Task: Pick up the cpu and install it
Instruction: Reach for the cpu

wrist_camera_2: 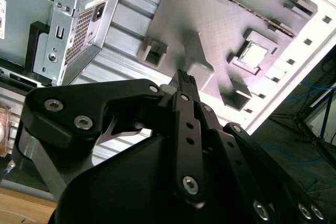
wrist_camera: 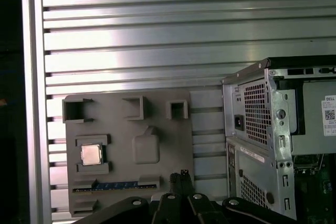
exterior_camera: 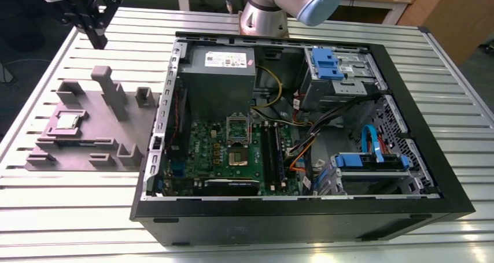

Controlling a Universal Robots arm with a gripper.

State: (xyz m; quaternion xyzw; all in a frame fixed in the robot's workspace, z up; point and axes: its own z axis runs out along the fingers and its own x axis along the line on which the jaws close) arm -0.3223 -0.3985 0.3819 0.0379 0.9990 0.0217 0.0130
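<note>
The cpu [exterior_camera: 68, 121] is a small silvery square chip lying flat in a recess of the grey fixture plate [exterior_camera: 92, 137], at the exterior view's left beside the computer case. It also appears as the cpu [wrist_camera: 91, 154] in the first wrist view and the cpu [wrist_camera_2: 255, 55] in the second. My gripper [exterior_camera: 99, 42] hangs high above the table beyond the fixture's far side, well clear of the chip. Its black fingers [wrist_camera: 181, 178] are pressed together and hold nothing. The motherboard's cpu socket [exterior_camera: 235, 152] lies bare inside the open case.
The open black computer case [exterior_camera: 417, 153] fills the table's middle and right, with a grey power supply [exterior_camera: 218, 72], blue drive bays [exterior_camera: 328, 63] and cables inside. Upright grey posts [exterior_camera: 108, 89] rise from the fixture. The slatted metal table [exterior_camera: 69, 199] surrounds everything.
</note>
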